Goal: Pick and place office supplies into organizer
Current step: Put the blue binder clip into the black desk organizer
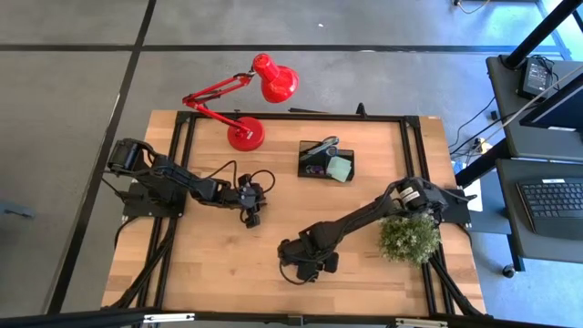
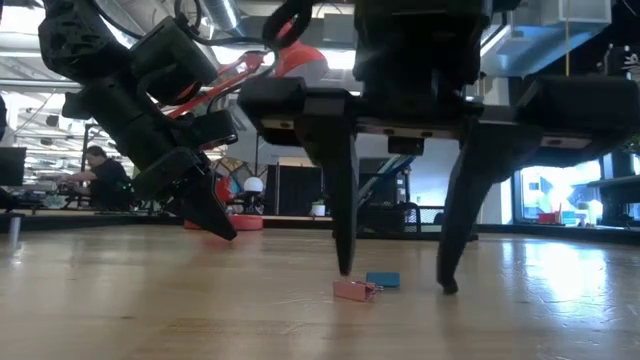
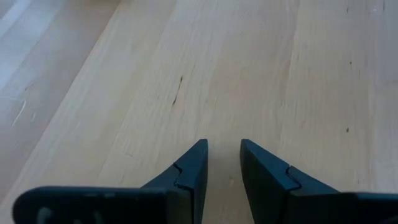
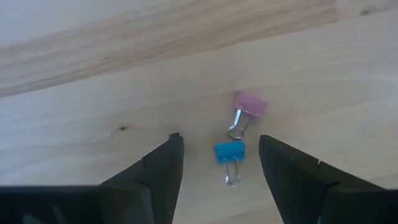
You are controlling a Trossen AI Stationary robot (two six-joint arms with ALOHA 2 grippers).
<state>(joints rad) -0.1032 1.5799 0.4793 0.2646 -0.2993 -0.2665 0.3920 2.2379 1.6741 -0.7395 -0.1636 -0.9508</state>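
Right pincer (image 4: 219, 163) open astride blue binder clip (image 4: 229, 152); no legible writing.

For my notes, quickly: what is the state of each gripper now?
Left gripper: slightly open, empty.
Right gripper: open, empty, straddling the blue clip.

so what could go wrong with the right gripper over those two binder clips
The right gripper stands open around the blue clip, but the pink clip lies so close that closing could nudge or snag it. Both clips lie flat on the table, so the fingertips may slip over the blue one.
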